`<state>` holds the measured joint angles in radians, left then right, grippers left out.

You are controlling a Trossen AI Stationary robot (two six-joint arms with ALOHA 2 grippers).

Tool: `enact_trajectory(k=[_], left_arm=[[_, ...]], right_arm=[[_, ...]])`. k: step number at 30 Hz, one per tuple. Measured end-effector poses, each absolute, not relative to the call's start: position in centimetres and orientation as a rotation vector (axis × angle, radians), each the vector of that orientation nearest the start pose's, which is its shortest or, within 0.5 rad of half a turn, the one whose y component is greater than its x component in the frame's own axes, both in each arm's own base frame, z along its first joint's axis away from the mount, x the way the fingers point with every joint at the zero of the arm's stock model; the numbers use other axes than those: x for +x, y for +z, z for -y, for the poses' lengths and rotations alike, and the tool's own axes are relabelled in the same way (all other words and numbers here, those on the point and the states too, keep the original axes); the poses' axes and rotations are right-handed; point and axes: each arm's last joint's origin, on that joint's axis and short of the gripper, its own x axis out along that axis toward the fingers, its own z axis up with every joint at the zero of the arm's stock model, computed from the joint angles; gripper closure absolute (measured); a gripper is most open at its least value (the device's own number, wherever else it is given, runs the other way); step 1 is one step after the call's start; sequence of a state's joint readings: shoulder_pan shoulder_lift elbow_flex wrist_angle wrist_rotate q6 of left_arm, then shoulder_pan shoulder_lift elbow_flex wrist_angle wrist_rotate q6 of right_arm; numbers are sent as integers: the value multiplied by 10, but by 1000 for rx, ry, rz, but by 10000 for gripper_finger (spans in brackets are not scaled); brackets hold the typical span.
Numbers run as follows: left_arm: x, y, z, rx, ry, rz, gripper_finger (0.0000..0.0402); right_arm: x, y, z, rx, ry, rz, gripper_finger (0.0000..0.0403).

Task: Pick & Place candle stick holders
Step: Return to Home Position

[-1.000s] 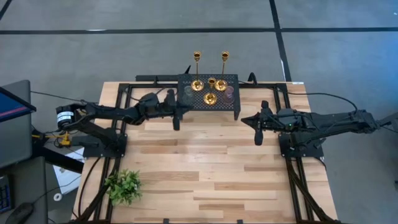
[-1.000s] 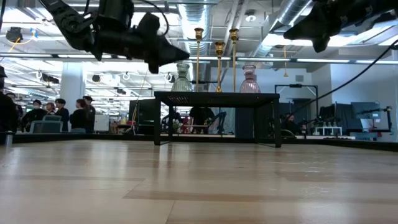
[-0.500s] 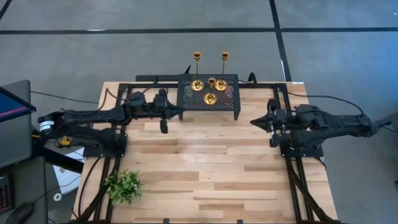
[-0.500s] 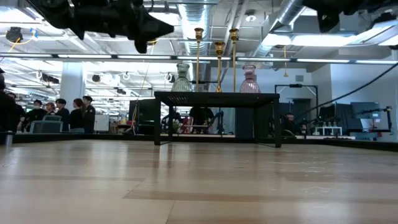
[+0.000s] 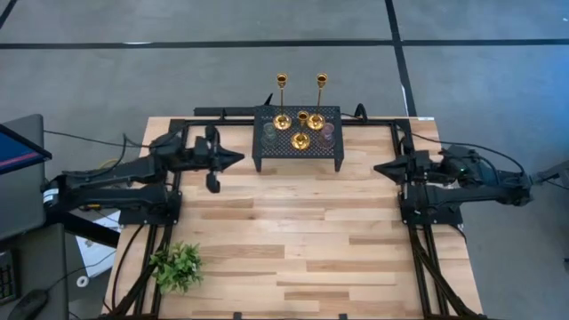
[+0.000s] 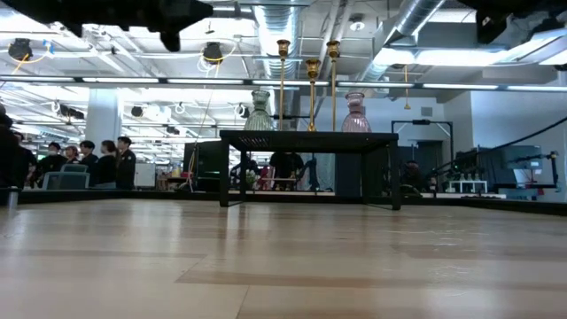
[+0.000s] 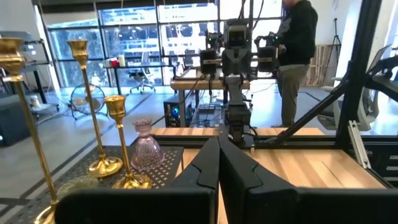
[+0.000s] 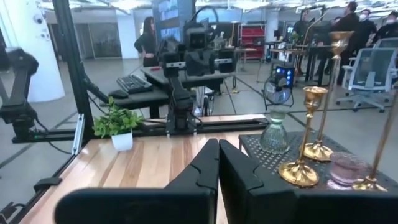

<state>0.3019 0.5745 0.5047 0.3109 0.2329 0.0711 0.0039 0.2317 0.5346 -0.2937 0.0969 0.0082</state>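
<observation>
Three gold candlesticks (image 5: 300, 140) (image 5: 282, 118) (image 5: 316, 120) stand upright on their round bases on the black perforated rack (image 5: 298, 151) at the table's far middle. A grey-green glass vase and a pinkish glass vase stand on the rack beside them. They also show in the low view: the candlesticks (image 6: 312, 93), the grey-green vase (image 6: 259, 111) and the pinkish vase (image 6: 355, 112). My left gripper (image 5: 238, 157) (image 7: 219, 146) is shut and empty, left of the rack. My right gripper (image 5: 378, 167) (image 8: 219, 144) is shut and empty, right of the rack.
A small leafy plant (image 5: 176, 265) stands at the table's near left corner. The wooden tabletop (image 5: 293, 240) lies bare in front of the rack. People show in the room beyond the table (image 6: 97, 159).
Both arms have drawn back from the rack and risen: my left gripper toward the table's left edge, my right gripper toward the right edge. The candlesticks and vases have stayed in place on the rack.
</observation>
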Motion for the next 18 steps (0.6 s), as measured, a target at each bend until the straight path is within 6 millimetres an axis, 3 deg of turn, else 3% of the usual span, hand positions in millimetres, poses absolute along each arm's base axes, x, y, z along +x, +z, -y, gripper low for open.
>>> enact_trajectory(k=[7,18], left_arm=[[115,296,-30,135,121,272,399],[102,277,-28,134,197,287,399]], right_arm=[[57,294,4,21,-129,47,403],[35,291,5,36,-187,102,403]])
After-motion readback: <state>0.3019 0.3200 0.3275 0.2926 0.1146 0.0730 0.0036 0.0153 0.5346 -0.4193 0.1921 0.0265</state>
